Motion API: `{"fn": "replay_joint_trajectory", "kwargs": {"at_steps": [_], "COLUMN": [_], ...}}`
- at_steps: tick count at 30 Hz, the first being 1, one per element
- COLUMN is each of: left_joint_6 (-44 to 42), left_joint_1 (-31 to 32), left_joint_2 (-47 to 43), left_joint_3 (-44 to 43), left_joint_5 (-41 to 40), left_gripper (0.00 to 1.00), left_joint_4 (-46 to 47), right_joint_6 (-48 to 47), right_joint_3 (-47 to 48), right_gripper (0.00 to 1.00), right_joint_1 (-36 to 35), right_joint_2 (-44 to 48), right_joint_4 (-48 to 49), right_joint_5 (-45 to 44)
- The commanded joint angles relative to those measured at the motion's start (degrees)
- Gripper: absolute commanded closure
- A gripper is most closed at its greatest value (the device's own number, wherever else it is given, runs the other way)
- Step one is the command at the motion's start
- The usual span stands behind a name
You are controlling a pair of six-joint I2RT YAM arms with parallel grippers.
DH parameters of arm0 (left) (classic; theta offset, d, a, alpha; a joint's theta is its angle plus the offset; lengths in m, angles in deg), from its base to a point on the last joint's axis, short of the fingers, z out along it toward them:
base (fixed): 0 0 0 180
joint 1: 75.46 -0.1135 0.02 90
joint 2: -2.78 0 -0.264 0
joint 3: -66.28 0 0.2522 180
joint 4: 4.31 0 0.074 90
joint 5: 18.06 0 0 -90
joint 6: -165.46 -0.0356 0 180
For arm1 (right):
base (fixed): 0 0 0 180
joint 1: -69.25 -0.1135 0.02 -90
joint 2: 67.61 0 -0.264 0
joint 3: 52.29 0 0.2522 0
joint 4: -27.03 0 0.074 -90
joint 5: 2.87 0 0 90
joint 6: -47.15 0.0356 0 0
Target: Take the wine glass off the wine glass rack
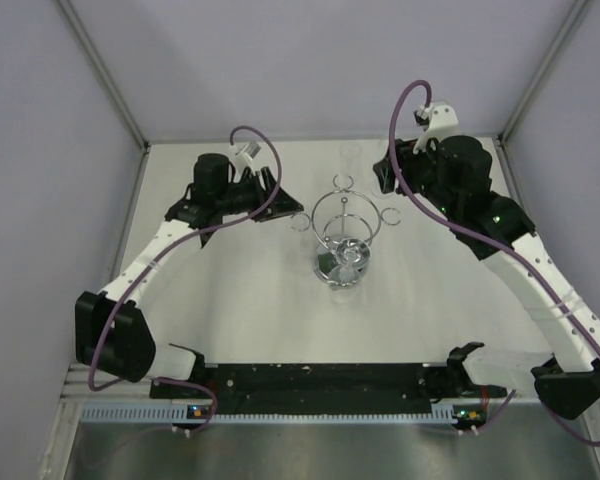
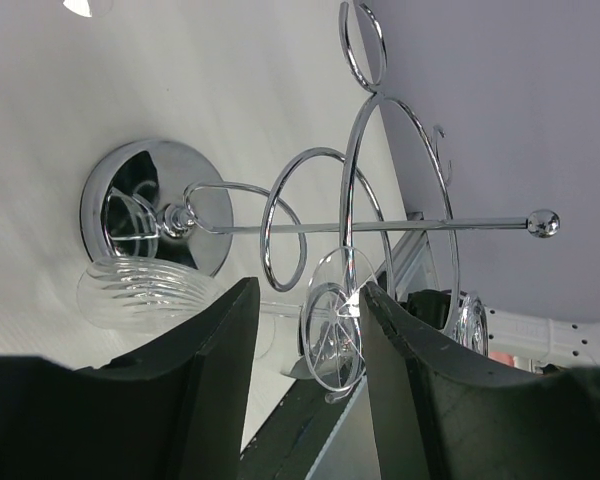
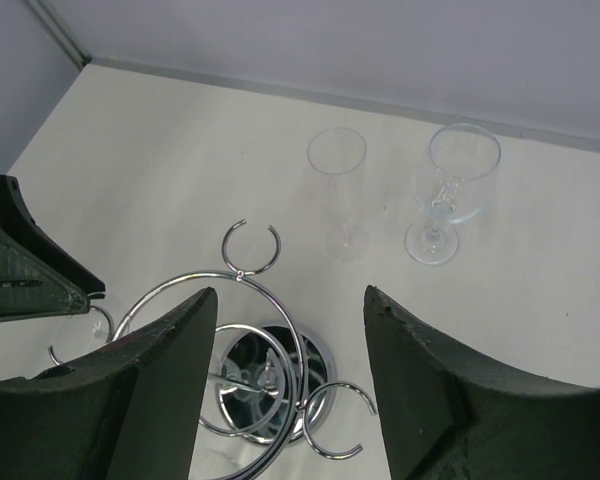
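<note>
The chrome wine glass rack point(image 1: 332, 207) stands mid-table; its mirrored base point(image 2: 128, 178), post and hoop show sideways in the left wrist view. A clear wine glass point(image 1: 350, 262) hangs upside down from a loop on the rack's near side, with a ribbed bowl point(image 2: 140, 290) and a foot point(image 2: 335, 322). My left gripper point(image 1: 288, 210) is open beside the rack's left side; in its wrist view the gripper point(image 2: 308, 300) frames the glass's foot, which lies just beyond the fingertips. My right gripper point(image 1: 385, 185) is open and empty above the rack's far right, looking down on the hoop point(image 3: 242, 292).
Two clear glasses stand on the table behind the rack: a tall flute point(image 3: 337, 190) and a wine glass point(image 3: 455, 190). Grey enclosure walls close in the table at the back and sides. A black rail point(image 1: 320, 380) runs along the near edge.
</note>
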Motion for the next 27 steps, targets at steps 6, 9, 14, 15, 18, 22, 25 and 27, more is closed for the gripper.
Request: {"fn": "replay_joint_trajectory", "kwargs": {"at_steps": [6, 9, 14, 15, 18, 22, 25, 27], "left_joint_6": [1.89, 3.38, 5.06, 5.32, 6.29, 6.55, 6.82, 6.99], "left_joint_1": [0.24, 0.24, 0.24, 0.24, 0.24, 0.24, 0.33, 0.24], "left_joint_2": [1.99, 2.34, 2.43, 2.43, 2.52, 2.52, 2.52, 2.43], "left_joint_3": [-2.46, -2.37, -2.46, -2.55, -2.81, -2.29, -1.50, -0.97], "left_joint_5": [4.13, 6.51, 8.44, 8.79, 10.03, 10.82, 11.70, 12.14], "left_gripper": [0.50, 0.50, 0.50, 0.50, 0.50, 0.50, 0.50, 0.50], "left_joint_4": [7.68, 9.79, 13.22, 13.31, 13.75, 13.92, 14.19, 14.45], "right_joint_6": [0.15, 0.07, 0.24, 0.33, 0.24, 0.33, 0.33, 0.33], "right_joint_3": [-0.59, -0.94, -1.03, -1.12, -1.21, -1.21, -1.21, -1.21], "right_gripper": [0.40, 0.40, 0.40, 0.40, 0.40, 0.40, 0.40, 0.40], "right_joint_1": [-0.53, -0.53, -0.53, -0.53, -0.53, -0.53, -0.53, -0.53], "right_joint_2": [0.82, 0.65, 0.65, 0.65, 0.73, 0.91, 1.00, 1.00], "right_joint_4": [3.01, 3.09, 3.09, 3.09, 3.01, 3.01, 3.01, 2.83], "right_joint_5": [0.29, 0.21, 0.56, 0.73, 0.56, 0.73, 0.73, 0.73]}}
